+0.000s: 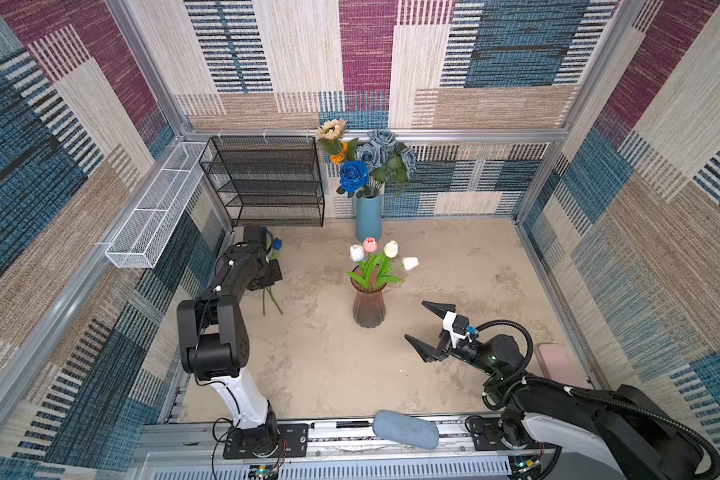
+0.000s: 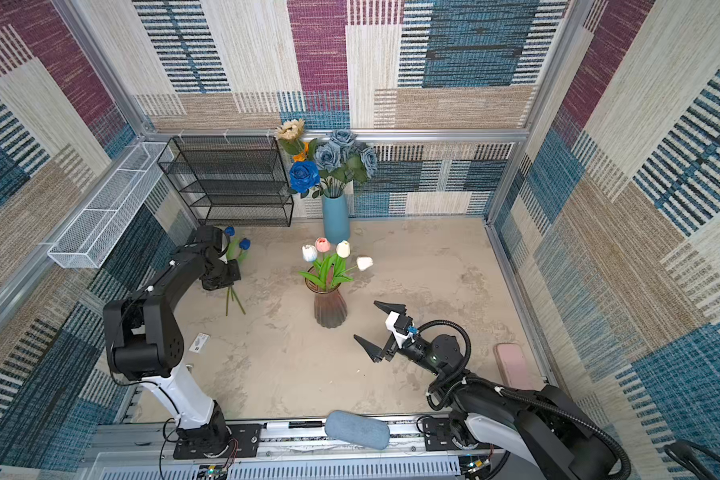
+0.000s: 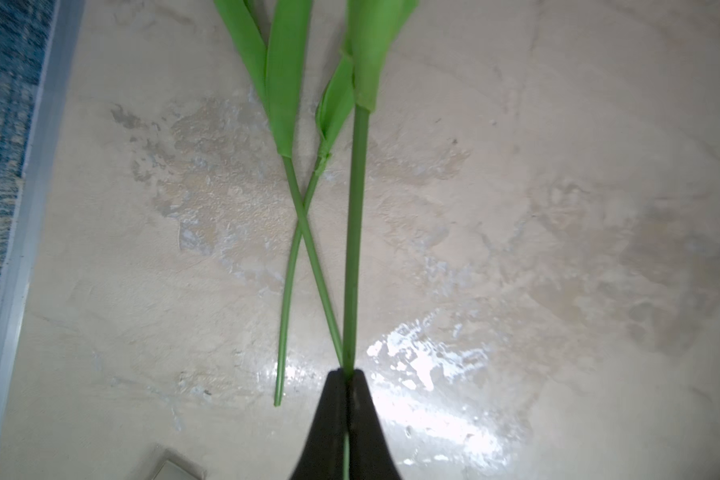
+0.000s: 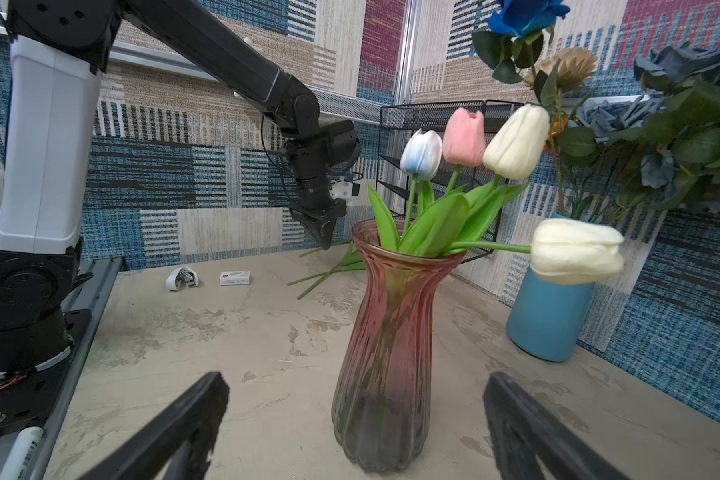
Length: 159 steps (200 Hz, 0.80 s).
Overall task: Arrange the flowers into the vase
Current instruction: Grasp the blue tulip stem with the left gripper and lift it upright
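Pink glass makes up the vase (image 1: 368, 307), which stands upright near the middle of the desk (image 1: 329, 374). 4 tulips (image 1: 390, 248) sit in it: 1 white and blue, 1 pink, 1 cream, and 1 white that droops out toward 3 o'clock.

The left hand (image 3: 347, 376) is at about 9 o'clock from the vase in both top views, low over the desk. The left wrist view shows its 2 black fingers (image 3: 329, 415) pressed tight together on 1 green stem (image 3: 355, 232). 2 more stems (image 3: 302, 214) lie flat on the desk just beside it and cross each other like an X. Blue tulip heads (image 2: 245, 244) show past the left arm (image 2: 163, 282) at about 10 o'clock from the vase; I cannot tell which head goes with the held stem.

The right hand (image 1: 414, 320) is at about 4 o'clock from the vase, near it but not touching. Its fingers are spread wide with nothing between them, and they point at the vase.

A blue vase (image 1: 368, 218) stands at 12 o'clock, by the back wall. It holds dusty-blue roses (image 1: 381, 151), 1 deep-blue rose (image 1: 353, 174), 1 cream sunflower (image 1: 331, 129) and 1 orange marigold (image 1: 338, 157). A black wire rack (image 1: 262, 178) is at about 11 o'clock, beside the blue vase, against the same wall.
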Tool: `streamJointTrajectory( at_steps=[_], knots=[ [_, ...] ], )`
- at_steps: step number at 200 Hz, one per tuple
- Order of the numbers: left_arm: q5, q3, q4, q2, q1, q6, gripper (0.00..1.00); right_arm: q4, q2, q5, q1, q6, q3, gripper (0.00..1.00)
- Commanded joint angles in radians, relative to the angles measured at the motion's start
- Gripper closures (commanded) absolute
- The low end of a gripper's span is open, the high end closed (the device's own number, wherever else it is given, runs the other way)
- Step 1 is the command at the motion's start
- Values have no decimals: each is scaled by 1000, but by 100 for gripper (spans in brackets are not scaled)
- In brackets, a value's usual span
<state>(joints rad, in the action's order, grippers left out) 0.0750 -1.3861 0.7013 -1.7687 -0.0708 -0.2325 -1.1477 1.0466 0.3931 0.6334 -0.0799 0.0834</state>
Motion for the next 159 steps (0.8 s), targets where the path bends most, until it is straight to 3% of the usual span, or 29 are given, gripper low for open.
streamJointTrajectory(
  at_steps=[1, 43, 77, 100, 126, 159],
  knots=[
    [-26, 52, -43, 87, 21, -11, 100, -24, 4, 6, 2, 5, 8, 0],
    [-157, 314, -295, 330, 114, -27, 100, -23, -12, 1, 1, 5, 3, 0],
    [-150, 604, -660, 551, 279, 24, 100, -24, -6, 12, 1, 7, 6, 0],
    [-226, 741, -901, 668, 297, 12, 100, -37, 6, 7, 1, 10, 5, 0],
    [-306, 811, -1090, 730, 303, 21, 100, -29, 9, 20, 0, 11, 12, 0],
    [-445, 809, -1206, 756, 326, 40, 100, -30, 8, 6, 1, 5, 8, 0]
  ],
)
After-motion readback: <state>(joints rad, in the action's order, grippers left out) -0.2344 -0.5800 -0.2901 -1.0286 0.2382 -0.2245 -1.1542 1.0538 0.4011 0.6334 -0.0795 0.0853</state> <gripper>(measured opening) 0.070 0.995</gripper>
